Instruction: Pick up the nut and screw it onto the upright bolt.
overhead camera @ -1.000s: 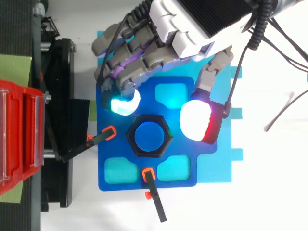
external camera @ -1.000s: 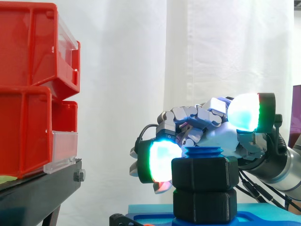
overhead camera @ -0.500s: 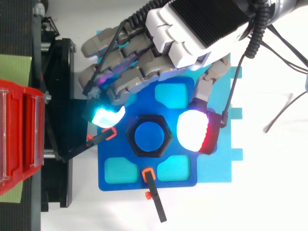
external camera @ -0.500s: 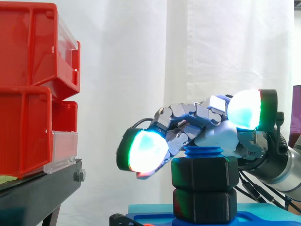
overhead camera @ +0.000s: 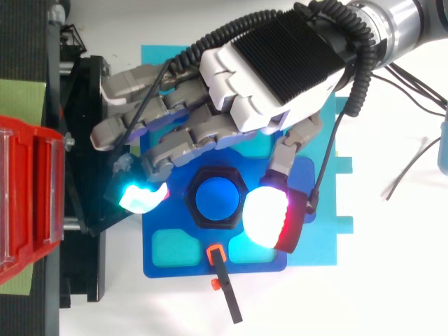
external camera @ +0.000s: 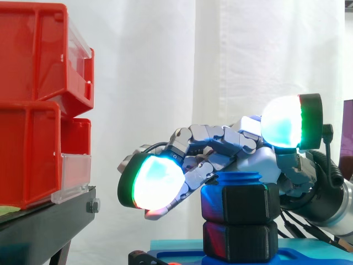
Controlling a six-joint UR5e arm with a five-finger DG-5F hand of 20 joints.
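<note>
Hand (overhead camera: 273, 63) has uncurled and swung toward frame left, off the nut (external camera: 240, 204); fingers spread, holding nothing. Nut sits on the bolt (overhead camera: 215, 198), centre frame. Probably resetting between turns.

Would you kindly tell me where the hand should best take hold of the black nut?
Probably by two opposite flat sides of the nut, the hand coming from above: its hexagon offers parallel faces, and the upright bolt fills its middle.

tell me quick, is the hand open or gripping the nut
Hand: open, fingers stretched out past the nut, holding nothing.
</note>
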